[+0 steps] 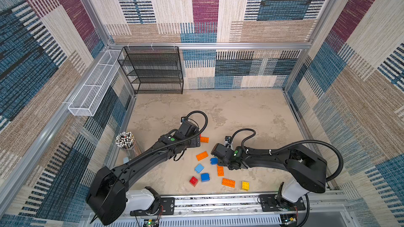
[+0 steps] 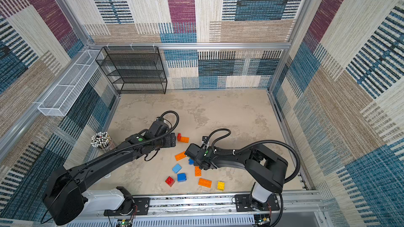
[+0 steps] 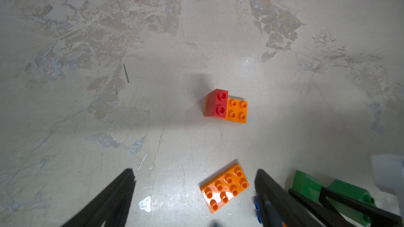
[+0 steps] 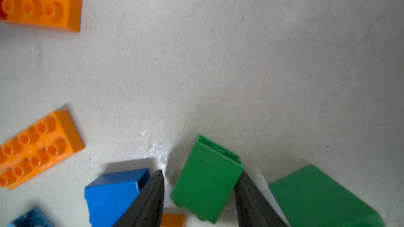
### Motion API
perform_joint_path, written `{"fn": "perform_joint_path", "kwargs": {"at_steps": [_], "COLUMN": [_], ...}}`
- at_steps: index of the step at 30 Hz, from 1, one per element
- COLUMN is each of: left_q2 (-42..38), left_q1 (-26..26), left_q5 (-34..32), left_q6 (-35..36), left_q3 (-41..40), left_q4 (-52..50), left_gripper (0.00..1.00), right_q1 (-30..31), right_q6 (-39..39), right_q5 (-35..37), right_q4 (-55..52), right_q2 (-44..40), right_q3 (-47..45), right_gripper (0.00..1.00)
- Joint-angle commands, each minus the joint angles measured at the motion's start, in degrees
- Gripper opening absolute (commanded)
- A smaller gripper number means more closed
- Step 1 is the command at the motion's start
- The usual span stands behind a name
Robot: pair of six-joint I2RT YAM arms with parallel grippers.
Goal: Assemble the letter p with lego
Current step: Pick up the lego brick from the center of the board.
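The landmark here is a small stack: a red brick (image 3: pixel 219 103) pressed onto one end of an orange base brick (image 3: pixel 238 110), studs up on the pale mottled surface (image 1: pixel 240 110). The left hand (image 3: pixel 194 171) hangs just beside that stack, wide open and empty, and a long orange brick (image 3: pixel 225 187) lies flat below it, a little way from the stack toward the robot's base. Beyond that brick from the stack, the right hand (image 4: pixel 201 171) is down low, straddling a green brick (image 4: pixel 207 188) tipped on its side. One of its fingers (image 4: pixel 251 199) touches the brick's edge and the other leaves a thin gap, so the hand is open, not clamped. A second green brick (image 4: pixel 317 197) and a blue brick (image 4: pixel 113 193) flank the hand. Farther from the stack, toward the base rail, the rest of the lego lies scattered and apart: a light blue brick (image 1: pixel 199 168), another blue brick (image 1: pixel 205 177), a loose red brick (image 1: pixel 193 181), two more orange bricks (image 1: pixel 220 170) (image 1: pixel 228 182) and a yellow brick (image 1: pixel 245 185).
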Motion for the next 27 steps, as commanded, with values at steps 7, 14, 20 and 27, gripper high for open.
{"fn": "perform_joint_path", "kwargs": {"at_steps": [7,14,20,27], "left_q2": [-0.1,0.6,1.3,0.8], "left_q1": [0.1,0.0,0.1,0.0], "left_q5": [0.2,0.8,3.1,12.4], "left_q6": [1.0,1.0,1.5,3.2], "left_q3": [0.0,0.7,2.0,3.9], "left_q4": [0.0,0.2,-0.3,-0.6], "left_gripper": [0.88,0.88,0.88,0.87], "right_q1": [0.0,0.4,0.4,0.5], "right_q6": [-0.8,-1.4,-3.7,-21.3], "right_q5": [-1.8,-4.3,-2.5,0.1], "right_q4": [-4.1,-2.3,-2.3,8.0], "right_q2": [0.0,-2.3,-0.8,-19.0], "right_q3": [-1.5,-4.5,-3.5,-6.4], "right_gripper": [0.48,0.47,0.30,0.25]}}
